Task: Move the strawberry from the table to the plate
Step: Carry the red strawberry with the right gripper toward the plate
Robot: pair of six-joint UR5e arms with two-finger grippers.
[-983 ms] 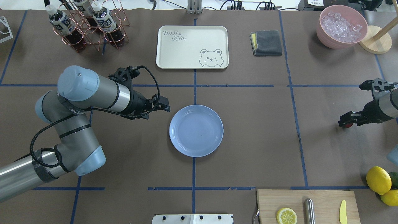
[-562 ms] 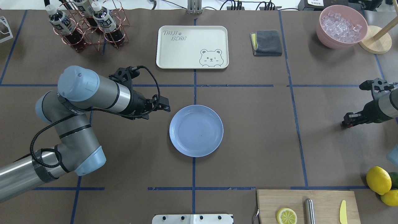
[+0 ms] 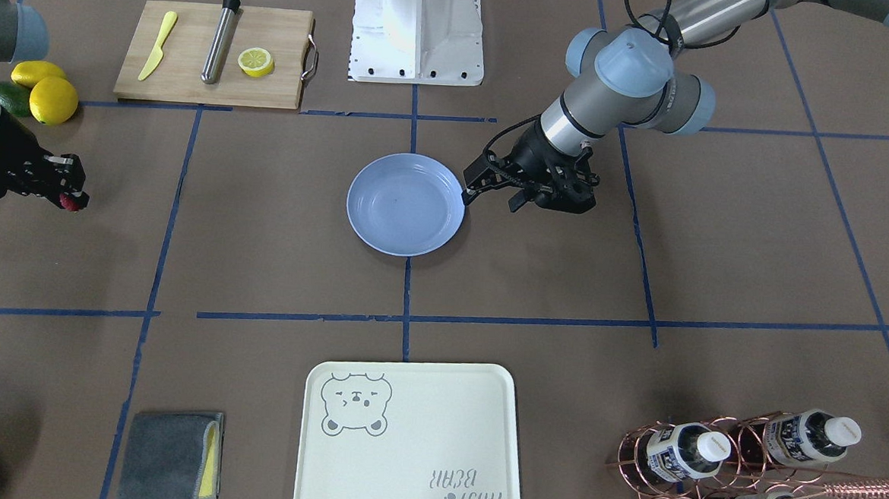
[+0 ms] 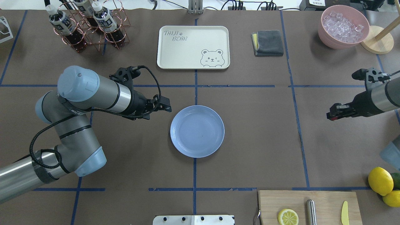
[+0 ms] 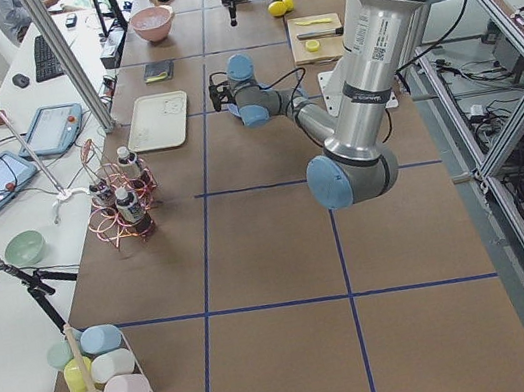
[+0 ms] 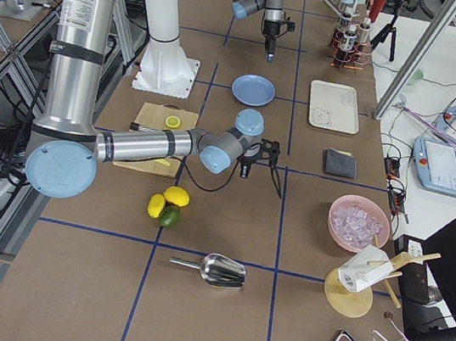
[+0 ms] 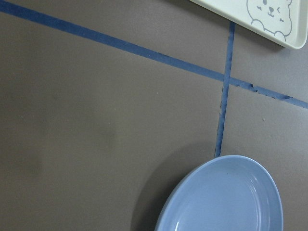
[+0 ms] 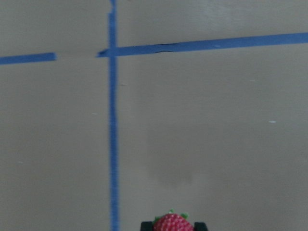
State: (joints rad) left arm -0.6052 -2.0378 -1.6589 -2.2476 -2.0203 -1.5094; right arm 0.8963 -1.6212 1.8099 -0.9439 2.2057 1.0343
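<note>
The right claw (image 4: 332,116) is pinching the strawberry (image 4: 333,118) between its fingertips, and the wrist view is showing the red berry (image 8: 172,223) wedged between two black pads at the bottom of the picture. The berry is hanging over the open table (image 4: 256,140) on the robot's right side, well apart from the plate (image 4: 197,131). From the front it is showing as a small red spot (image 3: 73,201) at the tip of the right claw (image 3: 67,192). The light-blue plate (image 3: 406,204) is lying in the middle of the table, on a blue tape line, with nothing in it. The left claw (image 3: 489,201) is hovering just beside the plate's rim on the robot's left, its two fingers standing spread and gripping nothing. Two lemons (image 4: 380,181) are lying on the right part of the table, next to a wooden cutting board (image 4: 307,203).
</note>
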